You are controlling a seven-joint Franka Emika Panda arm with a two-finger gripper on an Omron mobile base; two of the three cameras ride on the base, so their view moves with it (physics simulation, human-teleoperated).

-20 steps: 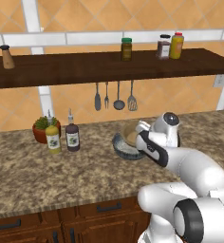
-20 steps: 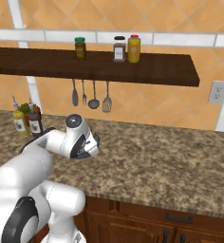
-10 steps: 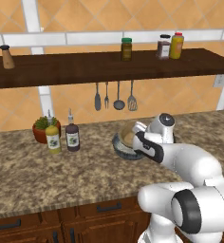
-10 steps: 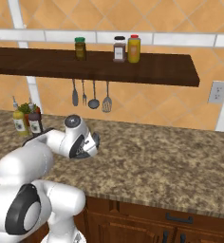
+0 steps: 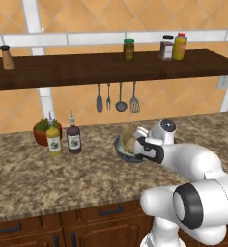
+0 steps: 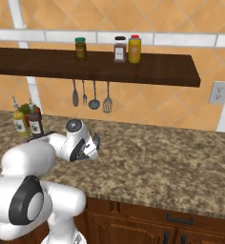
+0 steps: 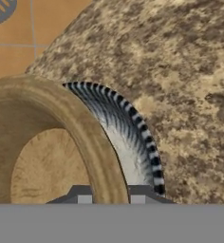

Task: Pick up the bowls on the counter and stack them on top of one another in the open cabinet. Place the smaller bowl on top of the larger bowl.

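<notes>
Smaller bowl (image 7: 47,142), tan, wood-coloured: being held by its rim in the tool (image 7: 110,195), whose narrow-set jaws are pinching the rim wall, one tip inside and one outside; in the left base view the bowl (image 5: 131,141) is sitting tilted on edge at the tool (image 5: 139,144), raised above the counter (image 5: 48,173). Larger bowl (image 7: 128,137), dark blue-grey with ribbed outside and pale inside: lying just in front of and beneath the tan one, seen as a dark crescent (image 5: 121,150) resting on the speckled granite; whether the two bowls are touching cannot be told. Open cabinet (image 5: 106,67), a long dark wooden shelf on the tiled wall: carrying a green-lidded jar (image 5: 129,49), a dark spice jar (image 5: 166,47) and a yellow bottle (image 5: 179,46) toward its right end. Utensils (image 5: 121,98): hanging below the shelf. Plant pot (image 5: 42,132), yellow bottle (image 5: 53,140) and dark bottle (image 5: 73,138): standing together on the counter, well left of the bowls.
</notes>
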